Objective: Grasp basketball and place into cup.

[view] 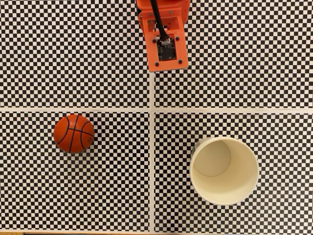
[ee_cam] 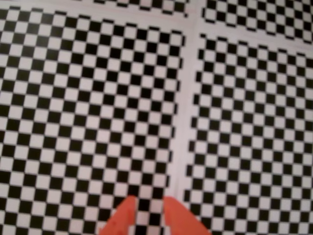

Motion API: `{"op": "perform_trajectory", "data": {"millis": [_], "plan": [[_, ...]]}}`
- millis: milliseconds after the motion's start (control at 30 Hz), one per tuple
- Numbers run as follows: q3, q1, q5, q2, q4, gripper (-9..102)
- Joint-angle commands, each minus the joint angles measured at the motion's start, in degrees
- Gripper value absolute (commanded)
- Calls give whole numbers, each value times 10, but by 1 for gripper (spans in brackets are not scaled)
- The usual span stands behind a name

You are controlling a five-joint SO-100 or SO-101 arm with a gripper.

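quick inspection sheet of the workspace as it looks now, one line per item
surface: black-and-white checkered mat, split by pale strips into panels
basketball: orange ball on the mat, left in the fixed view, free of the arm
cup: cream paper cup, mouth open, inside bare, right in the fixed view
clutter: nothing seen
gripper: orange gripper, tips slightly apart over the mat, holding nothing
cables: black cable along the arm
surroundings: nothing seen

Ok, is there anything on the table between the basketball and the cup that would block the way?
Nothing visible. In the fixed view only bare checkered surface lies between the basketball on the left and the upright, empty cup on the right.
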Motion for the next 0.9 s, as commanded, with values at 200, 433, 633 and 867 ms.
{"op": "perform_trajectory", "data": {"millis": [200,433,633,867], "plan": [[20,-3,4,8,3,0],[20,1,1,8,3,0],[20,-1,-13,8,3,0],[20,4,22,8,0,0]]}}
